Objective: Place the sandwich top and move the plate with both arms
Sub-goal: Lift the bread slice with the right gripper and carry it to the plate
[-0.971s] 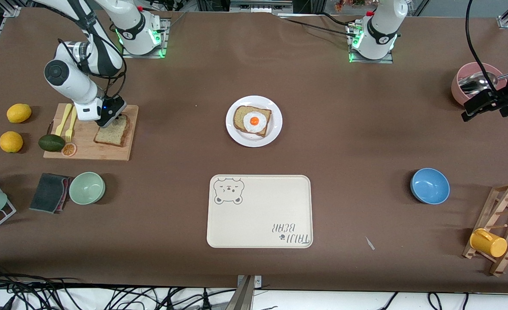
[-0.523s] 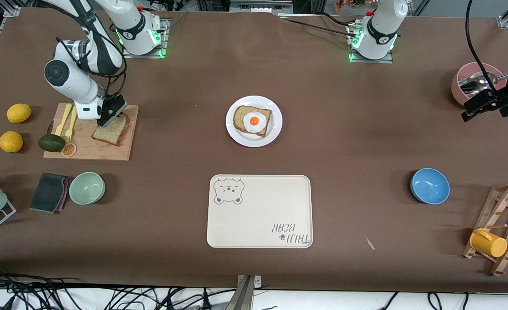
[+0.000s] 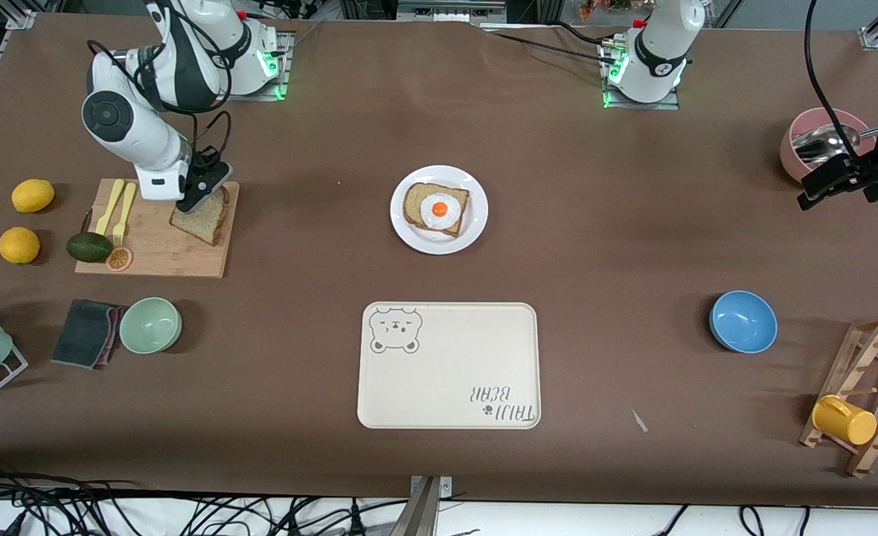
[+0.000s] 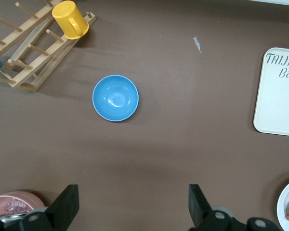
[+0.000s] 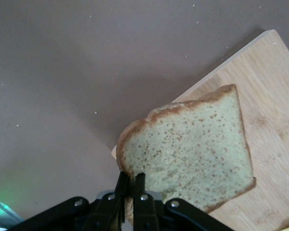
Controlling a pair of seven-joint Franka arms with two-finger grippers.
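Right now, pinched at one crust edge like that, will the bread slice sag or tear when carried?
Probably holds shape: the sandwich top hangs flat and unbent from the right gripper over the cutting board. The thin-edge pinch could tear soft crumb. Likely light; may swing.

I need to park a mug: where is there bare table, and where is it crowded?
Bare cloth lies between the plate and the blue bowl, and between the cutting board and plate. The cream tray is bare. Crowded: around the cutting board, where lemons, avocado and green bowl cluster.
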